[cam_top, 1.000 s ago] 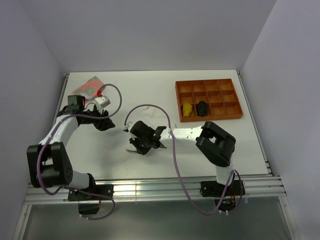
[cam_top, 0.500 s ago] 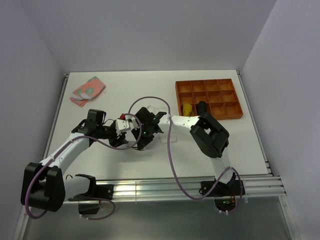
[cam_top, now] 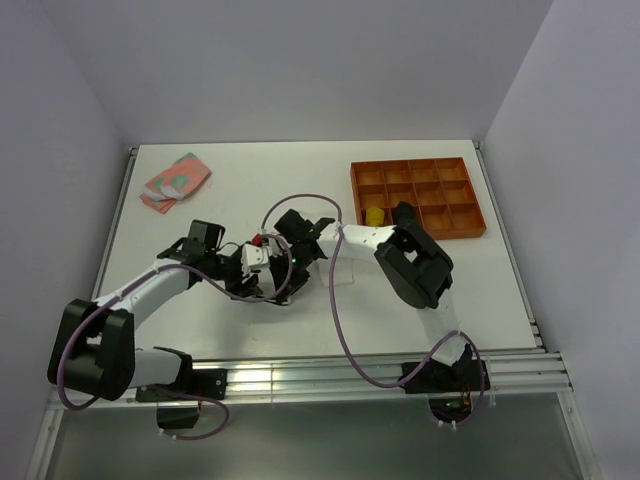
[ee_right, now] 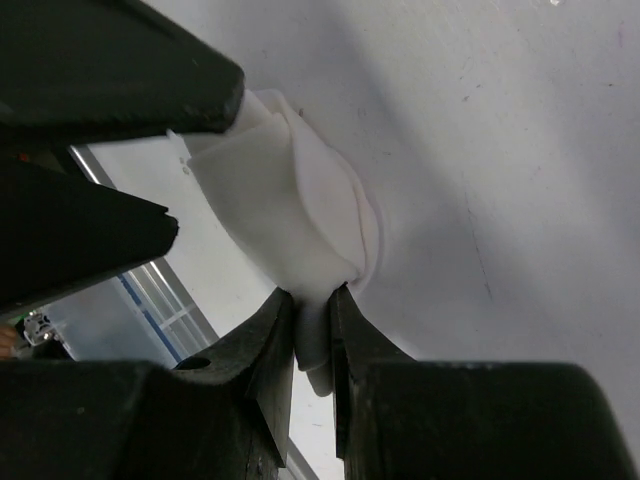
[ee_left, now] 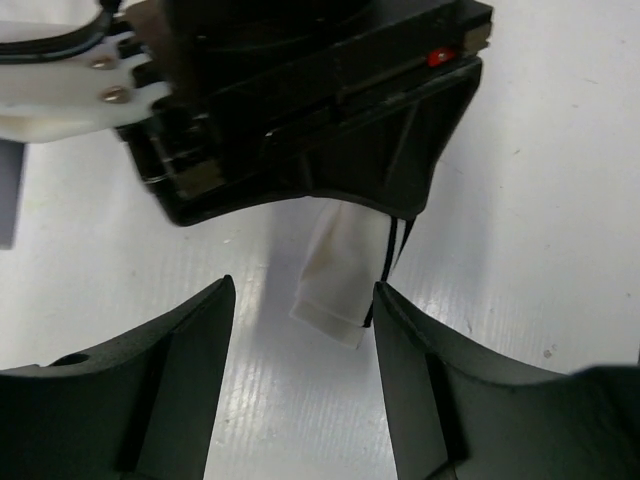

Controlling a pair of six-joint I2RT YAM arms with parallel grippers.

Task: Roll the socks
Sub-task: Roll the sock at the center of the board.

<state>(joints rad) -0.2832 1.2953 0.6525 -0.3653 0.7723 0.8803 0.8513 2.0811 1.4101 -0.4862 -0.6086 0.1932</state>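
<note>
A white sock (ee_right: 290, 195) with thin black lines on one edge hangs folded from my right gripper (ee_right: 312, 335), which is shut on its fabric just above the white table. In the left wrist view the sock's end (ee_left: 340, 270) dangles below the right gripper's black body. My left gripper (ee_left: 303, 385) is open and empty, with the sock's end just ahead of its spread jaws. In the top view both grippers meet at the table's middle, left gripper (cam_top: 268, 283) beside right gripper (cam_top: 288, 270), and they hide the sock. No other white sock shows.
An orange compartment tray (cam_top: 455, 225) stands at the back right with a yellow item (cam_top: 373, 216) in one cell. A pink and green patterned cloth (cam_top: 175, 180) lies at the back left. Cables loop over the middle of the table.
My left arm swung from the back left, near the patterned cloth, to the middle beside the right gripper. The right gripper turned in place with the sock.
</note>
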